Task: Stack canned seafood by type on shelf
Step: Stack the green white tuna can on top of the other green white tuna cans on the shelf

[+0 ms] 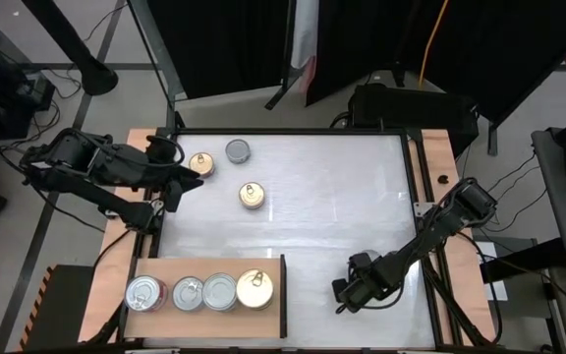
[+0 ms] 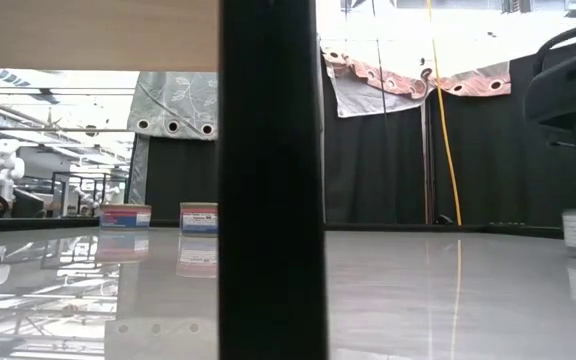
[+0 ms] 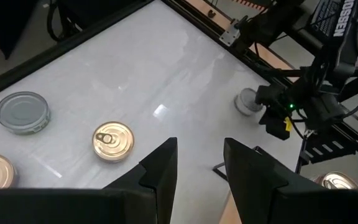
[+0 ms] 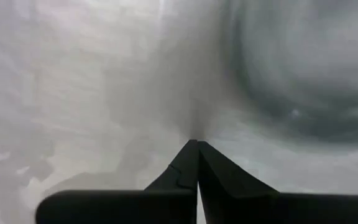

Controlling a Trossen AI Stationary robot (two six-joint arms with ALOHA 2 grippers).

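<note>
The shelf (image 1: 204, 267), a light-brown board with a dark upright edge, lies at the table's near left. On it, several cans stand in a row: three silver-lidded ones (image 1: 188, 293) and a gold-lidded one (image 1: 254, 288). On the white table at the far left stand two gold cans (image 1: 252, 195) (image 1: 201, 163) and a silver can (image 1: 238, 150). My left gripper (image 3: 197, 163) hovers open above the table's left side, holding nothing. My right gripper (image 4: 196, 149) is shut and points down at the near right, beside a silver can (image 3: 247, 102) that the arm hides in the high view. My right gripper's shut fingertips (image 4: 188, 155) come from above and stand close beside the silver can's rim (image 4: 247, 118), which rests on the table. I cannot tell whether they touch it.
The middle of the white tabletop (image 1: 332, 197) is bare. A dark frame rail (image 1: 416, 197) runs along the table's right edge. In the low view the shelf's dark upright edge (image 2: 268, 180) blocks the centre.
</note>
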